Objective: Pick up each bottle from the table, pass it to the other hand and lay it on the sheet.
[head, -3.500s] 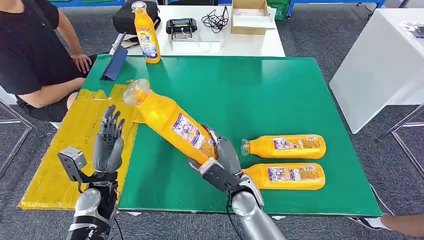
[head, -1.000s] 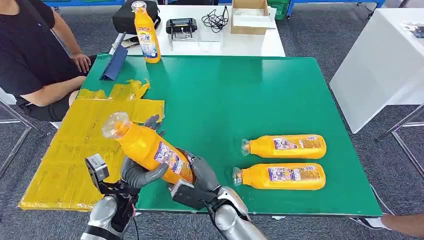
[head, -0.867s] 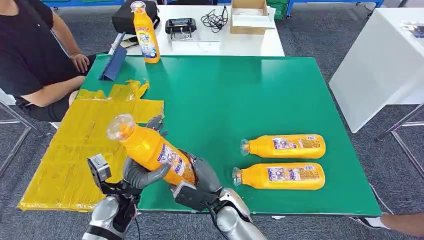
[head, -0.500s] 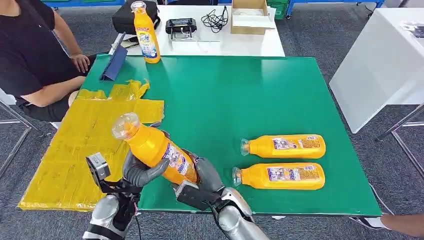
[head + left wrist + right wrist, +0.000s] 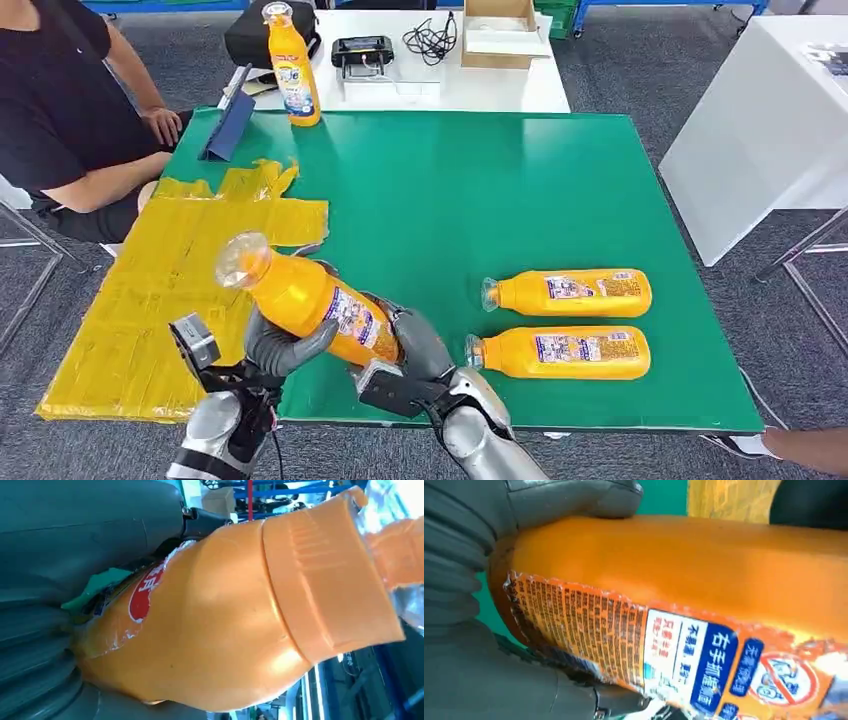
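Low in the centre-left of the head view, both hands hold one orange plastic bottle with a clear cap and a printed label. It is lifted off the green table top and tilted, cap toward the upper left, base toward the lower right. The left hand wraps the bottle's middle from below, thumb across the front and darker fingers curled behind. The right hand clasps the base end, fingers bent around it. The two hands lie close together along the bottle.

Left wrist view: the orange bottle sits against the grey thumb and ribbed cover of the left hand, with the ridged collar and clear cap at the far end. Right wrist view: the right hand is closed around the base of the bottle, the label with blue and red print facing the camera.

The held bottle hangs over the near left part of the table, its cap end above the edge of the crumpled yellow plastic sheet that covers the left side of the frame.

At right of centre, two more orange bottles lie on their sides on the table, one above the other, parallel, caps pointing left, just apart. A fourth orange bottle stands upright at the table's far edge, upper left.

A seated person in a black shirt is at the upper left corner.
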{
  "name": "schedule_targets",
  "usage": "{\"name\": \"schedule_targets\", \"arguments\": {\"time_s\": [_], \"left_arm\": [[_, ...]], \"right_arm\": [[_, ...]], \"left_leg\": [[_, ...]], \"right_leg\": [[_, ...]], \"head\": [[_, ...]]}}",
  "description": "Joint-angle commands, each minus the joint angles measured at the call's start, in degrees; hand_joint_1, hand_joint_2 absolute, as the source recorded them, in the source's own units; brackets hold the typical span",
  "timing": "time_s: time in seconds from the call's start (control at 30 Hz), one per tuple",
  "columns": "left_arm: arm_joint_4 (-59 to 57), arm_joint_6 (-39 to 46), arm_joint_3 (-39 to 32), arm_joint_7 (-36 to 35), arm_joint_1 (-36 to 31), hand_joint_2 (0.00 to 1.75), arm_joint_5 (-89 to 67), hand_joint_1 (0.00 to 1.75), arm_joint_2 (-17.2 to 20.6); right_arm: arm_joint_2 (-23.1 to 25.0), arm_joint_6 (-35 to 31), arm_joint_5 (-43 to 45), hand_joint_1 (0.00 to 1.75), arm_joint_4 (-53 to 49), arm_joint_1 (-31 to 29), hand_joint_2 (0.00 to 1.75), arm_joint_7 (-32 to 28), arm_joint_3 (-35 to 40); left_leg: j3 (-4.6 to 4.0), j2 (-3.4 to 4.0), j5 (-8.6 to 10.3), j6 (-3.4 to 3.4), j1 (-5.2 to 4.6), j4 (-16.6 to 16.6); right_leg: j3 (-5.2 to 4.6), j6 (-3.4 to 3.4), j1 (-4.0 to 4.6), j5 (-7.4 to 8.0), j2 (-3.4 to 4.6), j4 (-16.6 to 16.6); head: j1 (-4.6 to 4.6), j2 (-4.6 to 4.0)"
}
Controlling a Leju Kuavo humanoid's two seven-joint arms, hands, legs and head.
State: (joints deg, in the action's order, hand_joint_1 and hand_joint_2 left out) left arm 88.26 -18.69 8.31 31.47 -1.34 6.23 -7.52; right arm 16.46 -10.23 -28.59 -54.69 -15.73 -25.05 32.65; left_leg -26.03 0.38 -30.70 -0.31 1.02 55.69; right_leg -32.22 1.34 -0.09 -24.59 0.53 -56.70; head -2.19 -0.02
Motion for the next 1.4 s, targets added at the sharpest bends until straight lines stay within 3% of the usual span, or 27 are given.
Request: {"name": "schedule_targets", "arguments": {"time_s": [0.03, 0.2, 0.3, 0.37, 0.8, 0.87, 1.03, 1.3, 1.4], "left_arm": [[-0.08, 3.07, -0.35, 2.09, -0.68, 1.75, -5.38, 1.75, -1.41], [0.32, 4.14, -0.55, 2.54, -0.78, 1.75, -6.56, 1.75, -1.48], [1.66, 18.56, -2.23, 7.72, -3.54, 1.75, -21.65, 1.75, -1.03], [0.36, 34.68, -4.98, 8.53, -6.31, 1.75, -36.09, 1.75, 0.40], [-0.30, 34.92, -5.21, 8.53, -6.62, 1.75, -35.83, 1.75, 1.01], [-4.90, 46.37, -5.50, 3.53, -7.74, 1.75, -53.35, 1.75, 4.58], [-28.28, 58.69, -11.11, -6.31, -15.21, 1.75, -76.48, 1.75, 11.52], [-45.70, 56.57, -11.49, -13.32, -17.20, 1.75, -87.31, 1.75, 15.78], [-46.59, 57.26, -11.43, -12.98, -17.32, 1.75, -86.88, 1.75, 16.20]], "right_arm": [[-2.14, -3.83, -2.35, 0.00, -2.40, -1.23, 1.75, 1.75, -3.35], [-2.47, -3.45, -1.95, 0.00, -3.29, -1.30, 1.75, 1.73, -3.80], [-4.19, -2.15, -1.89, 0.00, -7.88, -1.14, 1.75, 2.32, -3.19], [-6.41, -0.34, -1.05, 0.00, -11.50, -1.19, 1.75, 2.75, -2.51], [-6.96, 0.17, -0.59, 0.00, -12.72, -0.71, 1.75, 3.04, -2.56], [-8.40, 0.65, 0.75, 0.00, -13.49, -1.82, 1.75, 2.01, -1.66], [-13.19, 2.24, 4.48, 0.00, -20.70, -1.53, 1.75, 0.79, -3.01], [-20.43, 4.95, 9.04, 0.00, -29.78, 2.37, 1.75, 0.25, -6.54], [-20.98, 5.53, 9.51, 0.00, -30.26, 2.57, 1.75, 0.10, -7.16]], "left_leg": [[0.00, -0.12, 0.04, 0.08, 0.00, -0.03], [0.01, -0.10, 0.03, 0.08, 0.00, -0.04], [-0.02, -0.10, 0.01, 0.05, 0.02, 0.01], [-0.12, -0.23, 0.04, 0.07, 0.02, 0.07], [0.02, -0.09, 0.02, 0.04, 0.01, -0.01], [0.03, -0.11, 0.03, 0.05, 0.00, -0.02], [0.13, -0.20, 0.17, 0.05, -0.03, -0.19], [0.28, -0.25, 0.13, 0.07, 0.00, -0.26], [0.23, -0.28, 0.09, 0.09, -0.02, -0.17]], "right_leg": [[0.05, 0.02, 0.01, 0.04, -0.13, 0.07], [0.06, 0.02, 0.02, 0.03, -0.11, 0.08], [0.02, 0.01, 0.03, 0.01, -0.10, 0.04], [-0.04, 0.02, 0.03, 0.01, -0.24, 0.00], [0.04, 0.01, 0.01, 0.00, -0.09, 0.03], [0.05, 0.01, 0.00, 0.00, -0.11, 0.04], [0.17, -0.02, -0.02, 0.10, -0.21, 0.16], [0.29, 0.02, 0.02, 0.04, -0.26, 0.26], [0.28, 0.06, 0.01, -0.02, -0.30, 0.18]], "head": [[0.00, 0.00], [0.00, 0.00], [0.00, 0.00], [0.00, 0.00], [0.00, 0.00], [0.00, 0.00], [0.02, 0.00], [-0.02, 0.00], [0.02, 0.00]]}}
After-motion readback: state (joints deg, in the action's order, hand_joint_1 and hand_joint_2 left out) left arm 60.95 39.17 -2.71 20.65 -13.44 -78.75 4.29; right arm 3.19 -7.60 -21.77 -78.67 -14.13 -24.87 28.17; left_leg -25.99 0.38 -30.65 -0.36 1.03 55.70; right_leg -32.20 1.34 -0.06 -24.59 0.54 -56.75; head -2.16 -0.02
